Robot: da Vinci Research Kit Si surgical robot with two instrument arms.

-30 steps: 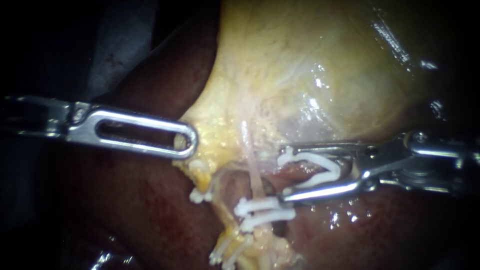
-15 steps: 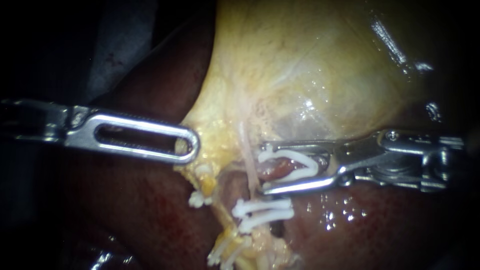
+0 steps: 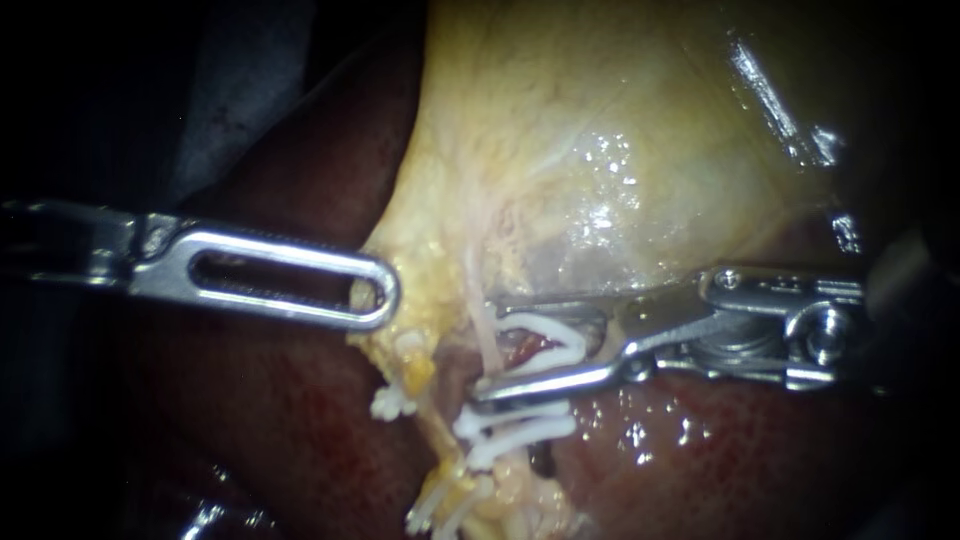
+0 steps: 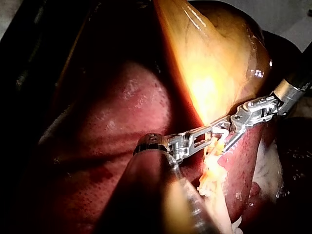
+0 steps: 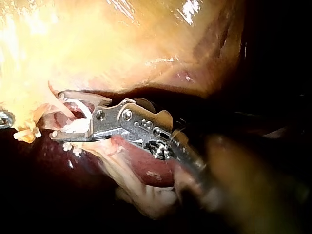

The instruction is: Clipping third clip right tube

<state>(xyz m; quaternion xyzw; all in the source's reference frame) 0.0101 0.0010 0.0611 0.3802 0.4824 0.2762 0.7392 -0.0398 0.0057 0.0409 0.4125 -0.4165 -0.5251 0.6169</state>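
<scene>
Right instrument (image 3: 488, 348) has its hand partway closed, both jaws pinching a white clip (image 3: 548, 340) between them. The clip's long axis runs 3 to 9 o'clock, open end facing 9, straddling the right tube (image 3: 485, 335). Left instrument (image 3: 383, 291), hand closed, grips the gallbladder (image 3: 560, 150) edge, at 9 o'clock from the clip.

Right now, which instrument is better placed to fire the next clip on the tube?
Right. My right instrument carries a clip around the tube, just above two placed clips. My left instrument sits aside at the edge of the gallbladder, with no clip.
</scene>
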